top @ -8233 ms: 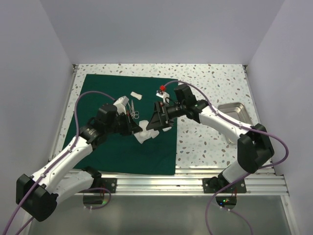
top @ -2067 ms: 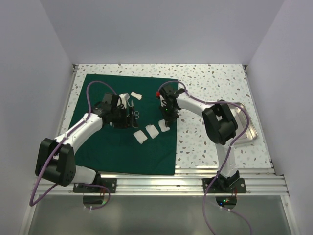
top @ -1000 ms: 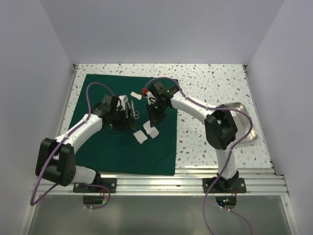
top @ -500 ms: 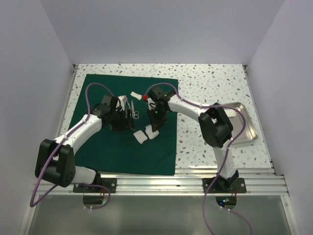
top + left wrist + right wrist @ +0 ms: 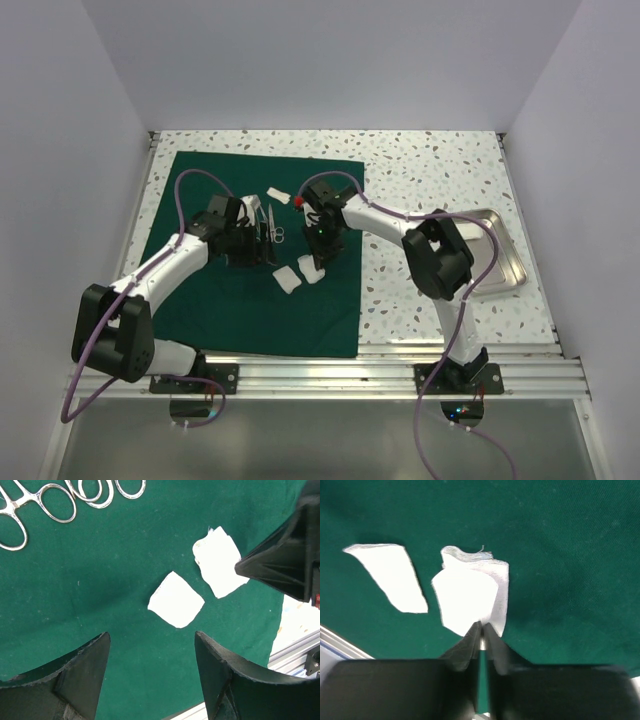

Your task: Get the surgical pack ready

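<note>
Overhead first: the surgical pack [image 5: 250,300] is lying spread flat on the left of the surface [image 5: 430,170], serving as the bed on which the contents are being gathered. The left end effector [image 5: 262,248] is hovering beside the instruments [image 5: 272,228], apparently waiting. The right end effector [image 5: 321,254] is reaching down onto the right gauze square [image 5: 312,270]. Two seconds earlier three squares were lying in a row; now only two patches are showing.

Left wrist: its jaws are standing wide apart, holding nothing, above bare cloth.

Right wrist: jaws are sitting almost together at the near edge of that square, which looks layered, probably from stacking; whether they are pinching it cannot be told.
</note>
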### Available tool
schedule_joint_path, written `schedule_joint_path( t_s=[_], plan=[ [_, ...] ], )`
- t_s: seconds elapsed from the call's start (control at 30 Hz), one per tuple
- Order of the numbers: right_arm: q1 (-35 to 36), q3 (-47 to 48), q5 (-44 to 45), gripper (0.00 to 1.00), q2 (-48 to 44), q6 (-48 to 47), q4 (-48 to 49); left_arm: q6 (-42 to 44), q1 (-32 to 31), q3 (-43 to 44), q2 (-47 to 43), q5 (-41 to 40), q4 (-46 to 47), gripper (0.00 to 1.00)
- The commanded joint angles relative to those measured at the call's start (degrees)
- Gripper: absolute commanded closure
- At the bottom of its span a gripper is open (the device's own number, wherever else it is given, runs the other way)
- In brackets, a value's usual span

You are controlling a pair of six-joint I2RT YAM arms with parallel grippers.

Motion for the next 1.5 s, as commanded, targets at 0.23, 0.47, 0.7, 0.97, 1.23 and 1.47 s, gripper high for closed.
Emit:
schedule_joint_path(
  t_s=[0.23, 0.47, 0.7, 0.97, 1.23, 1.47],
  plan=[
    [-0.19, 3.32, 1.87, 0.69, -0.33, -1.8, -3.28, 0.22, 0.73, -0.47, -1.13, 0.77, 0.48, 0.28],
    [-0.19, 3.67, 1.34, 0.63, 0.72, -2.24, -3.55, 0.3, 0.82, -0.65, -1.13, 1.13, 0.48, 0.28],
    [-0.19, 4.29, 0.82, 0.58, 2.74, -2.77, -3.37, 0.3, 0.82, -0.82, -1.05, 1.39, 0.57, 0.28],
    [-0.1, 2.97, 0.55, 0.62, 3.8, -2.77, -2.32, 0.13, 1.0, -0.91, -1.13, 1.3, 0.66, 0.28],
    [-0.01, 4.63, 1.25, 0.94, 1.61, -1.63, -3.72, 0.04, 1.0, -0.91, -1.31, 1.04, 0.57, 0.28],
    [-0.01, 11.22, 2.4, 1.0, -1.3, -0.84, -7.24, -0.22, 1.35, -0.82, -1.75, -0.19, 0.48, 0.28]
  ],
)
